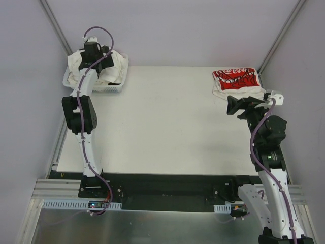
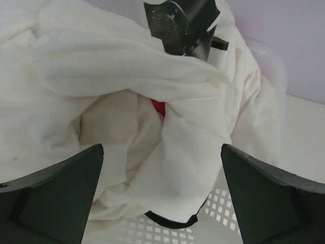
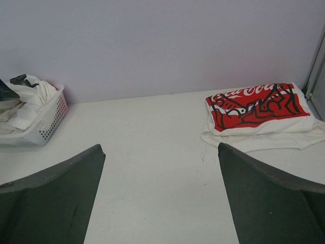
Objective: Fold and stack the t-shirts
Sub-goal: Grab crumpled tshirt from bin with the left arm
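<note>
White cotton, bulk lot: a heap of white shirts (image 2: 127,76), crumpled and unfolded, mounded above the rim of the slotted plastic basket (image 1: 116,89) at the far left corner of the worktop (image 1: 162,127). A red scrap (image 2: 158,107) shows in a crease near the middle of the heap, and a dark hem (image 2: 170,222) peeps out beneath it against the basket wall (how many garments are tangled in there cannot be told). Left gripper (image 2: 160,147): poised right over the heap, jaws spread wide, nothing between them, no contact evident. Second item: printed shirt (image 3: 256,104), white with red-and-black lettering, folded to a rectangle at the far right corner of the worktop, a loose white edge spilling out at its near side. Right gripper (image 3: 160,147): jaws spread wide and empty, hanging above bare worktop near that shirt, apart from it. Condition and hazards, by judgement: task at an early stage, one shirt folded, the heap yet to be drawn. A pinch into the thick roll of cloth would likely catch several layers, so two shirts could lift together. A garment hooked under its neighbours could drag or tip the probably light basket, and a hem might snag the slotted wall. The right arm, so near, could scuff the folded shirt's loose edge.
</note>
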`<action>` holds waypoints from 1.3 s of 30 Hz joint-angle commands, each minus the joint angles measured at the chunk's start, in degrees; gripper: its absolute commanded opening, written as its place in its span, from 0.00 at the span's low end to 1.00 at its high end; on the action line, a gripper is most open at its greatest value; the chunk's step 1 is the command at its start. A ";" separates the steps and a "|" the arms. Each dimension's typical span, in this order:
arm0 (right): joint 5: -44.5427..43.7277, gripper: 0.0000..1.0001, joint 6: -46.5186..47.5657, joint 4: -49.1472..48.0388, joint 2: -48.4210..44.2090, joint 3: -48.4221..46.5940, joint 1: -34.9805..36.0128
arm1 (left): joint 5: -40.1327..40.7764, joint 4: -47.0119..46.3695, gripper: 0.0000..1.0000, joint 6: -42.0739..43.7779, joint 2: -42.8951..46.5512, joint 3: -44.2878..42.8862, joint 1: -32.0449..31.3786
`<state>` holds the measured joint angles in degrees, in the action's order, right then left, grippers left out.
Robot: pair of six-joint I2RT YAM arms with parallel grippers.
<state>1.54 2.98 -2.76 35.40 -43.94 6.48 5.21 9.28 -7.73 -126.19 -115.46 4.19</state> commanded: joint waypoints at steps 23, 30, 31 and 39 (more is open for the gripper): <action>-0.23 0.93 0.45 4.52 -5.87 -0.79 0.20 | -6.00 -21.93 0.26 -3.52 -16.02 -12.86 2.41; 2.15 0.82 -1.14 3.38 -5.34 -0.44 0.29 | -7.58 -22.90 0.00 -4.93 -14.00 -13.04 2.41; 2.24 0.79 -1.31 3.12 -5.25 -0.27 0.29 | -8.02 -22.81 0.00 -4.93 -13.65 -13.12 2.41; 3.99 0.74 -2.54 3.03 -4.99 0.35 0.29 | -7.94 -22.73 0.00 -5.02 -7.94 -14.09 2.14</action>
<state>3.79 1.72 2.85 30.20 -43.27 6.48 -1.74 -10.33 -11.62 -142.65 -125.89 6.44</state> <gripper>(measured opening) 0.752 0.026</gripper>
